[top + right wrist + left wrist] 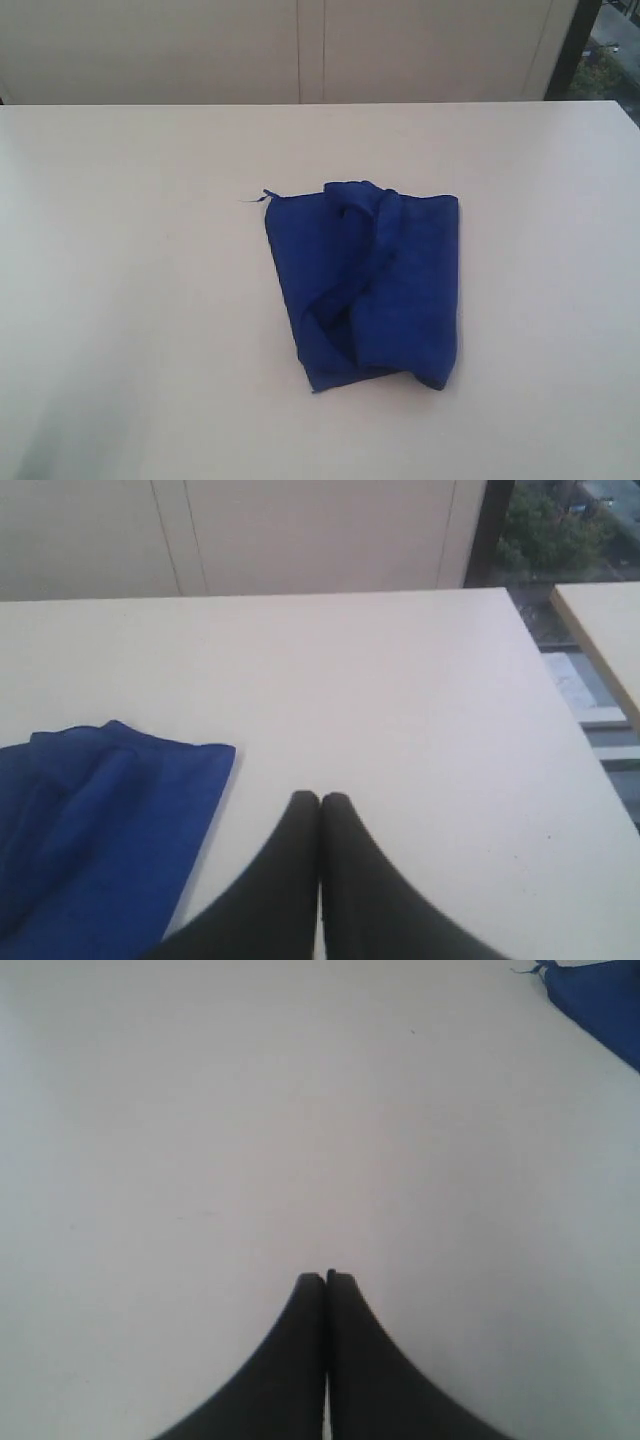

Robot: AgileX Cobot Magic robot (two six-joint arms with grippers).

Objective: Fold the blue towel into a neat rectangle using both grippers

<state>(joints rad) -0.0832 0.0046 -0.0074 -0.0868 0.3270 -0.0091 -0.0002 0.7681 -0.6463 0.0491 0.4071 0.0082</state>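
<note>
The blue towel (370,285) lies loosely folded and rumpled in the middle of the white table (120,300), with a small thread at its far left corner. Neither gripper shows in the exterior view. In the left wrist view my left gripper (326,1278) is shut and empty over bare table, and only a corner of the towel (600,1005) shows far off. In the right wrist view my right gripper (320,798) is shut and empty high above the table, well clear of the towel.
A pale panelled wall (320,50) runs behind the table's far edge. The table's right edge (575,750) drops off toward a window, with a second tabletop (605,630) beyond it.
</note>
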